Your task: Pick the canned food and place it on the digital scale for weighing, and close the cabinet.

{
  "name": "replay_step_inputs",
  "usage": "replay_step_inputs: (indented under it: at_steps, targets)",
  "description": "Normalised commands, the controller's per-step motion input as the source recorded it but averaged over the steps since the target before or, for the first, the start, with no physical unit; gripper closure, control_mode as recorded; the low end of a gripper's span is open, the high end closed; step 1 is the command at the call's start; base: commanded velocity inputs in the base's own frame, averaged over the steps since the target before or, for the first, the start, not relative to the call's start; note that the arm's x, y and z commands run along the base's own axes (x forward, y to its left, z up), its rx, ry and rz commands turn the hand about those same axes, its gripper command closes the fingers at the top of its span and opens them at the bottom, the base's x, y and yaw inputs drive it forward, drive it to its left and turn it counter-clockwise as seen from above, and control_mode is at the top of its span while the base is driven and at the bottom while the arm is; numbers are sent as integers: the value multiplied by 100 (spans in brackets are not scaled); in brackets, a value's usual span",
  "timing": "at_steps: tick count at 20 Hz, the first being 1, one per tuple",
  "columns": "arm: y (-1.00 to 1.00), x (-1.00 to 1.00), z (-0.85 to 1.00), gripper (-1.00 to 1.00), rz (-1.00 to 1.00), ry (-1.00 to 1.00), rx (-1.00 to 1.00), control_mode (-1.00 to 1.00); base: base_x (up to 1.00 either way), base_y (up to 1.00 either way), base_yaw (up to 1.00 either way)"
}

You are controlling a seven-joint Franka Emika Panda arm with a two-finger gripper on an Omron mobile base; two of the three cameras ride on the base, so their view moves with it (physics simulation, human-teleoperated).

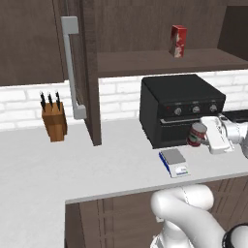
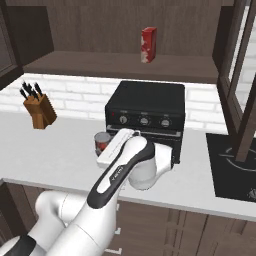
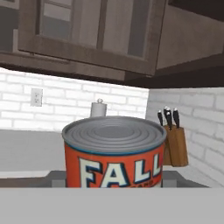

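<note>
The white arm's two-finger gripper (image 1: 202, 137) is closed around the short red-labelled can with a ribbed silvery top (image 1: 197, 134), carrying it upright in the air in front of the black countertop oven (image 1: 181, 107). The can hangs above and a little to the right of the small flat digital scale with grey plate and blue edge (image 1: 173, 162), which lies on the pale counter (image 1: 72, 164) just before the oven; how high the can sits over the counter is hard to judge. In the hand view the can (image 3: 114, 153) looms close, with a wooden knife block (image 3: 174, 142) beyond it. The dark brown cabinet's door with its long grey bar handle (image 1: 71, 68) stands open, a red-and-white box (image 1: 178, 41) on the shelf inside.
</note>
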Motion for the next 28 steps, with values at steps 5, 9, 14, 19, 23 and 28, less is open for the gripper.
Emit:
replay_step_inputs:
  at_steps: [5, 9, 14, 19, 23, 28]
  targets:
    - [0, 30, -52, 100, -2, 4, 0, -100, 0, 0, 0]
    - [0, 31, -47, 100, -1, 2, 0, -100, 0, 0, 0]
    - [-6, 34, -41, 100, 0, 4, 0, -100, 0, 0, 0]
    - [-4, 25, -36, 100, 0, 0, 0, -100, 0, 0, 0]
    - [0, 37, -39, 100, 0, 0, 0, -100, 0, 0, 0]
    - [-7, 30, -36, 100, 0, 0, 0, -100, 0, 0, 0]
